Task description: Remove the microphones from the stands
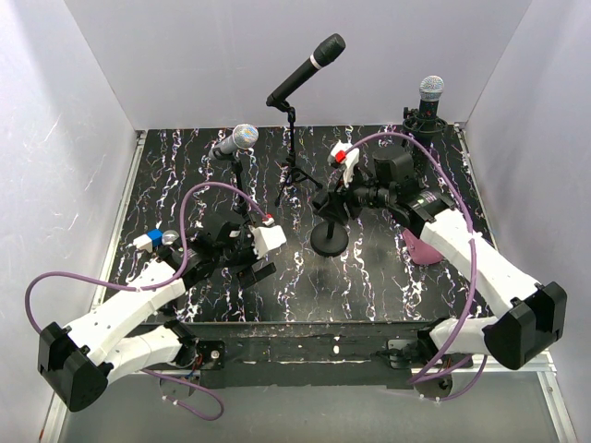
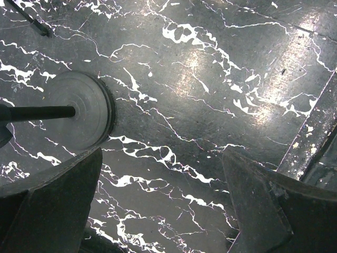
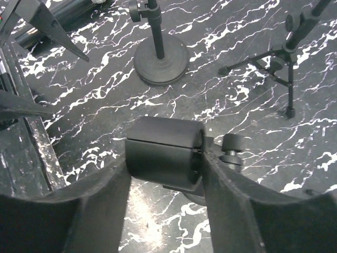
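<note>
A silver-headed microphone (image 1: 240,139) sits tilted in the clip of a thin stand at the left. Its round base (image 2: 79,110) shows in the left wrist view and in the right wrist view (image 3: 160,62). My left gripper (image 1: 251,269) is open and empty, low over the table beside that base; its fingers (image 2: 50,205) frame bare table. My right gripper (image 1: 334,198) is shut on the black slit clip (image 3: 164,153) atop a second round-base stand (image 1: 330,239). No microphone shows in that clip.
A black microphone (image 1: 307,69) sits on a tripod stand (image 3: 279,60) at the back centre. Another silver-headed microphone (image 1: 430,92) stands in a holder at the back right. A pink object (image 1: 420,247) lies under my right arm. Purple cables loop over both arms.
</note>
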Controlling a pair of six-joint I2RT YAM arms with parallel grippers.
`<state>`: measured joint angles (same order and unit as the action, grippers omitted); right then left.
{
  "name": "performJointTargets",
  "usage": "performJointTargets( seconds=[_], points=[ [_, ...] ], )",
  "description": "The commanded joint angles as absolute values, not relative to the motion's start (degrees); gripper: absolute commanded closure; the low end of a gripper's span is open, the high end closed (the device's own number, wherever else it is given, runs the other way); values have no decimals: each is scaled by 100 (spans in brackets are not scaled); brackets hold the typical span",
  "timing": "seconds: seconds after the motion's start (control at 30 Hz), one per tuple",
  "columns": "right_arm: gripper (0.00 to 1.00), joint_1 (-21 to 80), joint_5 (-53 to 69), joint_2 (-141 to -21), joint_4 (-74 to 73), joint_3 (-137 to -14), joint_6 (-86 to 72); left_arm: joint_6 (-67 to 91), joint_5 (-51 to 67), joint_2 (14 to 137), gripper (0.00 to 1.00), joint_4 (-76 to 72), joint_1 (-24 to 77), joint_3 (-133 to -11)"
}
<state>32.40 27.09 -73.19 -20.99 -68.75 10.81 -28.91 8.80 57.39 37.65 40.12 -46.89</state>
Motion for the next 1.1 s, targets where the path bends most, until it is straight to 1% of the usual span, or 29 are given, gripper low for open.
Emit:
performJointTargets(
  seconds=[0.0,0.07,0.1,0.17,0.37,0.57,0.6,0.67,0.73,0.9,1.07],
  points=[
    [48,3278,2242,-7435,-1837,-6689,853,-2900,984,5651,2,3832,3938,-4896],
    [61,3287,2189,-7409,-1776,-6479,826,-2909,993,5669,2,3823,3929,-4896],
    [64,3287,2197,-7400,-1775,-6391,817,-2909,993,5660,2,3823,3937,-4887],
    [67,3296,2180,-7374,-1775,-6180,817,-2909,1002,5678,2,3815,3929,-4896],
    [71,3287,2118,-7330,-1714,-5722,818,-2883,1011,5678,2,3806,3920,-4852],
    [80,3287,2004,-7321,-1477,-5414,642,-2891,993,5651,2,3788,3920,-4781],
    [83,3287,1987,-7330,-1450,-5397,633,-2892,993,5660,2,3797,3903,-4773],
    [94,3270,1925,-7356,-1380,-5344,537,-2900,1011,5643,2,3788,3902,-4764],
    [98,3217,1872,-7391,-1327,-5309,440,-2900,1019,5651,2,3788,3894,-4746],
    [99,3199,1837,-7392,-1161,-5387,457,-2909,1020,5634,2,3788,3885,-4729],
    [99,3138,1424,-7523,-853,-5633,764,-2909,1011,5651,2,3779,3859,-4693]
  ],
)
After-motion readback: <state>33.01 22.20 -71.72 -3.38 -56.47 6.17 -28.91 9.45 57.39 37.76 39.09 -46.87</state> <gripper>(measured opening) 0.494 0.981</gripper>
